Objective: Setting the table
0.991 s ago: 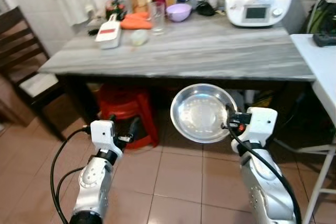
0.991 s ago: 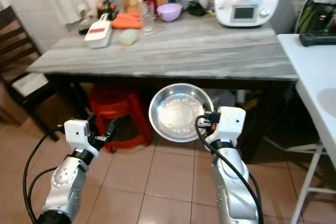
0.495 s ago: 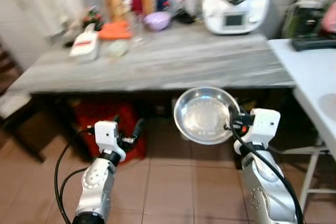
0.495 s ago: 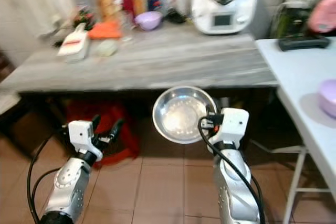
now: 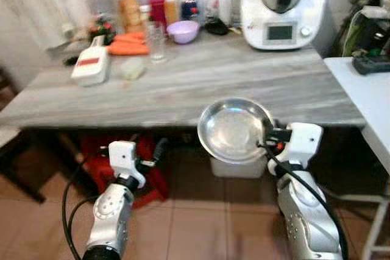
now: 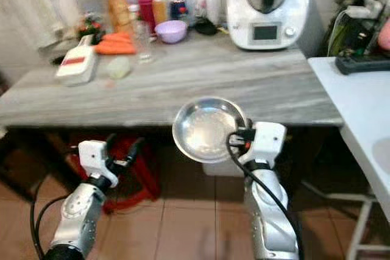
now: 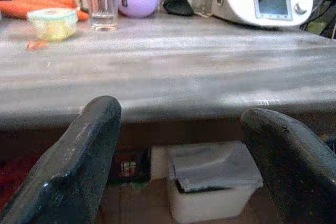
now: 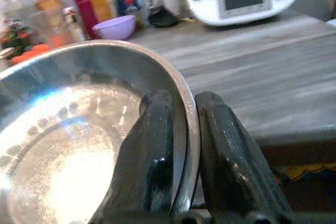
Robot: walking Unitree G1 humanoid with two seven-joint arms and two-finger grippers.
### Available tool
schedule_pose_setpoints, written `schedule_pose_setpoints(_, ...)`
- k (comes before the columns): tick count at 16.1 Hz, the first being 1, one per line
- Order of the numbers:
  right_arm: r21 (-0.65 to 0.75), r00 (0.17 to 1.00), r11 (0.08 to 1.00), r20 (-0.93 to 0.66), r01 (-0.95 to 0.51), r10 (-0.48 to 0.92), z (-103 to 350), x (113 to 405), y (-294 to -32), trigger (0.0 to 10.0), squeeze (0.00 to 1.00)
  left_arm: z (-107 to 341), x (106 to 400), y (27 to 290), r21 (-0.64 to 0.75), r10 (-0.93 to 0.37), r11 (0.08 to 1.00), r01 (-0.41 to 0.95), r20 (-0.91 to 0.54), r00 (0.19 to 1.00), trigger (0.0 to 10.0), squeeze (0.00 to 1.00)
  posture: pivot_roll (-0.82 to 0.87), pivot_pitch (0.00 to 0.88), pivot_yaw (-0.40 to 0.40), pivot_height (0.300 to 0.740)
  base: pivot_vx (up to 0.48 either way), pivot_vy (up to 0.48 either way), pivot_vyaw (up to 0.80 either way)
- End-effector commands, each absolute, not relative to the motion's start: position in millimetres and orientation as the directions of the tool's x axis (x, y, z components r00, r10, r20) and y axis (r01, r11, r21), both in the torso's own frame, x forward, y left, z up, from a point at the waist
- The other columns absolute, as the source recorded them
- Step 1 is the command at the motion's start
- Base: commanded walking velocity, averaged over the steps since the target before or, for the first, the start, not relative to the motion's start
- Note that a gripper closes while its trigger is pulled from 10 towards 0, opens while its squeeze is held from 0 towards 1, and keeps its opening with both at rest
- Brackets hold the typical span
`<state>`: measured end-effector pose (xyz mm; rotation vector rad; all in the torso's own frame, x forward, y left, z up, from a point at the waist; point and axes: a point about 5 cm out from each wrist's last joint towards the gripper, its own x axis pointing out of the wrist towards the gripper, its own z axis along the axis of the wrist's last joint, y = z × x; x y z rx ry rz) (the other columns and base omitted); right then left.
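At the near edge of the grey table (image 5: 244, 83), right gripper (image 5: 266, 140) holds a steel bowl (image 5: 234, 130) up in the air, tilted toward the camera, hollow side facing the robot. Bowl overlaps the table's front edge in the head views; not resting on it. Right wrist view: two black fingers (image 8: 152, 156) pinched tight on the bowl's rim, one inside, one outside.

Left gripper (image 5: 148, 156) just above table height, in front of the table's near edge; a red stool (image 6: 131, 162) under the table. Left wrist view: its fingers (image 7: 84, 156) spread wide, nothing between them, pointing level toward the table's front edge; a white tub (image 7: 210, 187) on the floor beneath.

Far side of table, against the wall: white kitchen machine (image 5: 280, 4) with a small screen, purple bowl (image 5: 183, 30), clear glass (image 5: 156, 41), carrots (image 5: 125, 47), white slicer (image 5: 90, 68) with a red strip, small pale-green container (image 5: 133, 70), a row of jars and bottles (image 5: 137, 7). Near half of tabletop bare.

White table (image 5: 365, 89) to the robot's right, a dark device (image 5: 373, 64) on its far end. Tiled floor (image 5: 201, 229).
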<state>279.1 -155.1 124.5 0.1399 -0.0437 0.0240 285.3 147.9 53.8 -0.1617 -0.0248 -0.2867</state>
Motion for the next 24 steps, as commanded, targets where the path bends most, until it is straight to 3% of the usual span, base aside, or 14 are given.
schedule_pose_setpoints(1, 0.131, 0.998, 0.991, 0.058, -0.001, -0.006, 127, 280, -163, 10.0, 0.00, 60, 289, 139, -0.155, -0.305, 0.937, 0.312, 0.069, 0.950, 10.0, 0.00, -0.15, 0.000, 0.094, 0.740, 0.480, 0.000, 0.00)
schedule_pose_setpoints(10, 0.127, 0.999, 0.992, 0.048, 0.014, -0.021, 125, 280, -166, 10.0, 0.00, 55, 286, 139, -0.158, -0.306, 0.938, 0.310, 0.049, 0.951, 10.0, 0.00, -0.15, 0.000, 0.095, 0.740, 0.455, 0.000, 0.00)
schedule_pose_setpoints(15, 0.144, 1.000, 0.990, 0.020, -0.010, 0.007, 119, 280, -163, 10.0, 0.00, 51, 275, 149, -0.155, -0.278, 0.947, 0.282, 0.049, 0.959, 10.0, 0.00, -0.13, 0.000, 0.093, 0.740, 0.122, 0.000, 0.00)
schedule_pose_setpoints(20, 0.168, 0.999, 0.986, -0.032, -0.024, 0.030, 114, 294, -166, 10.0, 0.00, 52, 256, 146, -0.163, -0.479, 0.860, 0.483, 0.064, 0.875, 10.0, 0.00, -0.12, 0.000, 0.089, 0.740, 0.000, 0.000, 0.00)
schedule_pose_setpoints(24, 0.170, 0.992, 0.983, -0.091, -0.071, 0.088, 107, 308, -154, 10.0, 0.00, 50, 246, 144, -0.198, -0.550, 0.813, 0.547, 0.046, 0.834, 10.0, 0.00, -0.12, 0.000, 0.095, 0.740, 0.000, 0.000, 0.00)
